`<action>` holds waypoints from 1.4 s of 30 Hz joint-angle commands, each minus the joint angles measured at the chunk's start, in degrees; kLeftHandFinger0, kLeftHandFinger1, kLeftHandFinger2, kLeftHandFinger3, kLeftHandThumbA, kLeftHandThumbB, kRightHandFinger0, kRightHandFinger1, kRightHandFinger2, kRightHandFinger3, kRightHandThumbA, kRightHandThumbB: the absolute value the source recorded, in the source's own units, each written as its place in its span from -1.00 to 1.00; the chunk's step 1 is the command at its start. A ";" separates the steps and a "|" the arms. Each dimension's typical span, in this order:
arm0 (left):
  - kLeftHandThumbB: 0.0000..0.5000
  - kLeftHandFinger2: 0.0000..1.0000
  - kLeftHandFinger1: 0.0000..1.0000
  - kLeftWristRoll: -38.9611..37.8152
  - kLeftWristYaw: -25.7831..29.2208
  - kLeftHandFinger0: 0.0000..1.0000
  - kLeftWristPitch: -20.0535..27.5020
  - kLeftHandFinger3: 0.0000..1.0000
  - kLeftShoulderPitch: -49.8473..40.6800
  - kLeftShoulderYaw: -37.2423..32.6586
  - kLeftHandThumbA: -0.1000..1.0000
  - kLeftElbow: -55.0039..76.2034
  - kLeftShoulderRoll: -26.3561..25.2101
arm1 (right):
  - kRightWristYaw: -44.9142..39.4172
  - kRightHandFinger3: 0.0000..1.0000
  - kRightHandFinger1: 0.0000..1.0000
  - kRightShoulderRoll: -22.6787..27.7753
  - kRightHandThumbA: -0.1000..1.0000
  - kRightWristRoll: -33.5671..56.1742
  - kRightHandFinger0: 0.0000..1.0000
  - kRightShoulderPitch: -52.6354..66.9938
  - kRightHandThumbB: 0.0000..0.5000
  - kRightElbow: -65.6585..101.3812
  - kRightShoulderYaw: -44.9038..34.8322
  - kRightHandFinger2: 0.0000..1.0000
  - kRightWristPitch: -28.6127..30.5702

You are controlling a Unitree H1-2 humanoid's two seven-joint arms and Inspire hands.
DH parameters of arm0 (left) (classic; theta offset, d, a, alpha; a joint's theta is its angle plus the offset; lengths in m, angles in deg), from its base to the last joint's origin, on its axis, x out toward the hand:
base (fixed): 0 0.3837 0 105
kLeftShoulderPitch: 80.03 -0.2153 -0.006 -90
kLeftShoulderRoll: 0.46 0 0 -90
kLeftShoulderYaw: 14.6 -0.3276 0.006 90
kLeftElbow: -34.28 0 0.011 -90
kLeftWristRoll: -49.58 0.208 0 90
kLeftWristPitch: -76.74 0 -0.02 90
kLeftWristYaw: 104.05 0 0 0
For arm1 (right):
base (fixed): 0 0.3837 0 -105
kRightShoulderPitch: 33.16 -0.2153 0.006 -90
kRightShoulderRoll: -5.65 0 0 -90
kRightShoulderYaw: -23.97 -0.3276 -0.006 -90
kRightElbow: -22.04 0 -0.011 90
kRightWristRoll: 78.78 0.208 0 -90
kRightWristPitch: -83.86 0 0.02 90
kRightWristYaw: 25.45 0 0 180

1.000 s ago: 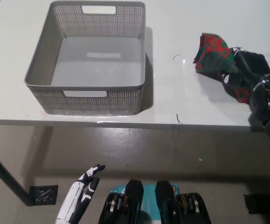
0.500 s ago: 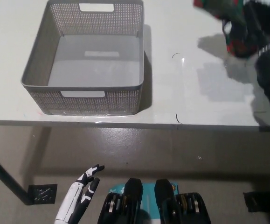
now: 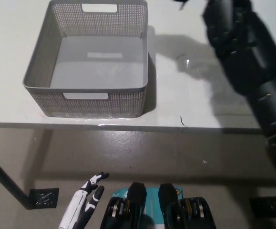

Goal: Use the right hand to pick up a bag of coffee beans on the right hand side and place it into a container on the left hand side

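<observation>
My black right hand (image 3: 222, 21) is raised high over the white table (image 3: 199, 105), at the picture's top right, with its back towards the camera. The red and green bag of coffee beans does not show on the table. It is hidden under the hand or past the top edge; only a small dark sliver (image 3: 180, 3) pokes out left of the hand. The grey mesh basket (image 3: 87, 101) stands empty on the table's left half, well left of the hand. My white left hand (image 3: 84, 206) hangs open below the table's front edge at the lower left.
My right forearm (image 3: 261, 90) crosses the table's right side and casts a broad shadow there. The table's front edge runs across the middle of the picture, above a grey floor. A dark table leg (image 3: 4, 183) stands at the lower left.
My right hand has risen and swung left and towards the top edge, carrying the bag out of sight. The left hand has stayed in place.
</observation>
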 commanded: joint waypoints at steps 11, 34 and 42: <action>0.01 1.00 1.00 1.97 -0.66 1.00 0.55 1.00 0.22 -1.15 1.00 3.72 -0.64 | 2.00 0.77 -0.27 -10.08 -1.00 -0.07 -1.00 -7.29 -0.19 0.45 -0.09 0.56 -1.98; -0.03 1.00 1.00 3.50 -1.91 1.00 0.67 1.00 2.78 -1.35 1.00 3.75 -1.42 | -24.81 1.00 1.00 -4.18 0.98 4.62 1.00 -4.85 1.00 6.94 3.09 1.00 -10.47; 0.00 1.00 1.00 4.63 -1.83 1.00 0.92 1.00 2.94 -1.82 1.00 3.80 -1.64 | -26.07 1.00 1.00 -2.34 0.99 4.25 1.00 -3.69 0.98 8.74 3.16 1.00 -11.86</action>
